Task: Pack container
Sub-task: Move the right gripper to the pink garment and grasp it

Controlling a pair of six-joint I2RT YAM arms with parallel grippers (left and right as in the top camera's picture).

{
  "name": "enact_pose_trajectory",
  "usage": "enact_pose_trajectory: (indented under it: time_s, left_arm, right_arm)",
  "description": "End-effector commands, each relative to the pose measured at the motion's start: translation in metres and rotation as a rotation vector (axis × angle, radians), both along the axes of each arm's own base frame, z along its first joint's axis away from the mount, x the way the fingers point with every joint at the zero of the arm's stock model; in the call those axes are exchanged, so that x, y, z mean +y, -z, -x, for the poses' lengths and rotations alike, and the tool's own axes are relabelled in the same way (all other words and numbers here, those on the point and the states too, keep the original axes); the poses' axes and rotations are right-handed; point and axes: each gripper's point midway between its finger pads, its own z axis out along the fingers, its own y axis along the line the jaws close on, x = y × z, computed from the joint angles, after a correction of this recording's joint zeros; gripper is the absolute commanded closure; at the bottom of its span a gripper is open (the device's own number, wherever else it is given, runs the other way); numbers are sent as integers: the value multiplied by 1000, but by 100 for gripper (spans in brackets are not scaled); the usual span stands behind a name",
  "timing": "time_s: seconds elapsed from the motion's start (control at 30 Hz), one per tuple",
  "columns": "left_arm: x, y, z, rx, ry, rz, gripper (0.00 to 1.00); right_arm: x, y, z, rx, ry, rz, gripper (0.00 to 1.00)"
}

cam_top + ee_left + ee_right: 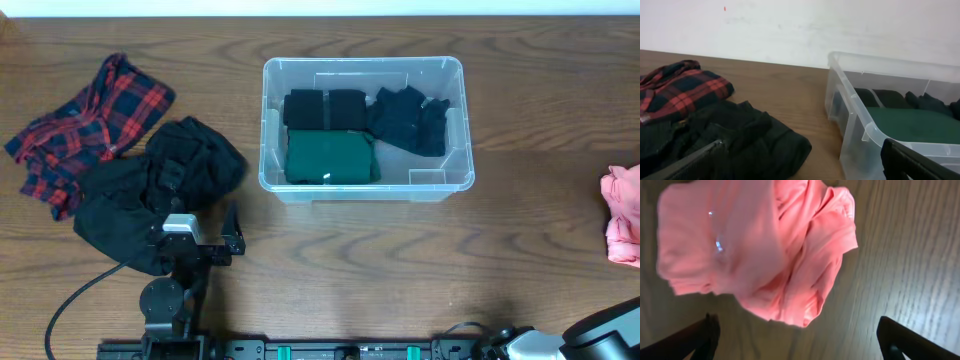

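The wooden desk (350,260) carries everything. The container (268,130), a clear plastic bin, stands at the far centre of it, upright and open-topped. Left of the bin, and apart from it, lies a rumpled black garment (195,160), its left edge overlapping a red-and-black plaid shirt (85,125) at the far left. Inside the container a folded dark green cloth (330,158) fills the near left part. A folded black piece (325,110) lies just behind it against the far wall, and a crumpled dark piece (410,120) sits to the right. A pink cloth (622,212) lies bunched at the desk's right edge, well apart from the bin. The left gripper (802,145) hangs well above the near edge of the black garment, its fingers (695,161) spread wide with nothing between them, and the bin's left wall is close on its right. The right gripper (795,325) looks straight down on the pink cloth, fingers (900,337) also wide apart and holding nothing.
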Motion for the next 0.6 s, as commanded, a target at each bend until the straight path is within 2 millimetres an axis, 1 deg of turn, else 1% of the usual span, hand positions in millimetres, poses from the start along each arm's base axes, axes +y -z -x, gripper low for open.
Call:
enact_pose_trajectory:
  time_s: [0.0,0.13,0.2,0.4,0.57]
  left_arm:
    - [-2,16,1,50,13,5,2]
    - [-2,16,1,50,13,5,2]
    - [-2,16,1,50,13,5,2]
    - [-2,16,1,50,13,5,2]
    - [-2,16,1,50,13,5,2]
  right_arm:
    - [-1,11,2,8,-37,27,4]
    - [-4,16,-1,-11,-47,62,6]
    - [-5,22,-2,-10,-48,62,7]
    - [-5,54,-3,15,-51,1,11]
    - [-6,69,-11,-5,-67,-22,16]
